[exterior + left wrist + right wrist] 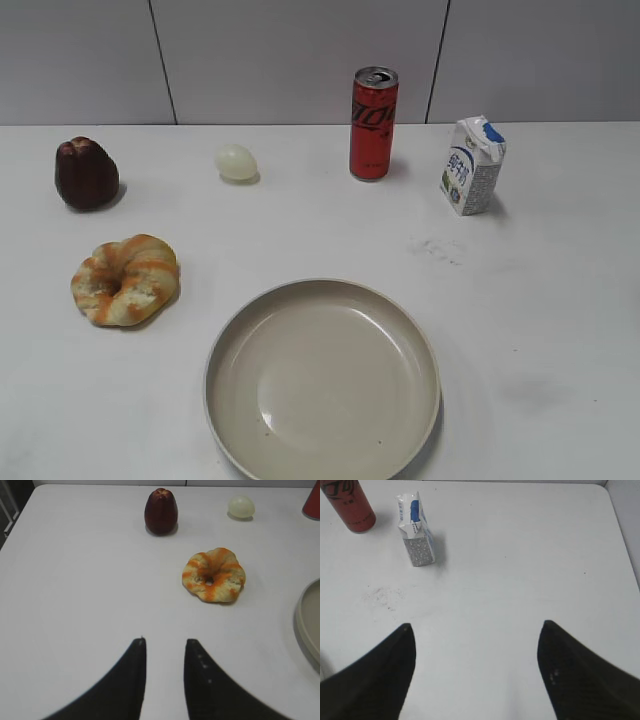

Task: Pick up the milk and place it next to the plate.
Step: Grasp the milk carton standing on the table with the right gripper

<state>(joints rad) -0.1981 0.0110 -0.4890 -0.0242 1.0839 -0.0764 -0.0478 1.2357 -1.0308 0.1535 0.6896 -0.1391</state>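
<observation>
The milk (pixel 471 166), a small white carton with blue lettering and a blue top patch, stands upright at the back right of the table. It also shows in the right wrist view (pixel 416 531), far ahead and left of my right gripper (pixel 476 626), which is wide open and empty. The plate (pixel 323 300), a large cream dish, lies empty at the front middle; its rim shows at the right edge of the left wrist view (pixel 303 620). My left gripper (pixel 165 641) is open with a narrow gap, empty, over bare table. Neither gripper shows in the exterior view.
A red can (pixel 373 123) stands left of the milk. A pale egg (pixel 236 162), a dark red apple-like fruit (pixel 85 174) and an orange-striped bread ring (pixel 126 279) lie on the left half. A grey smudge (pixel 437 248) marks the table between milk and plate.
</observation>
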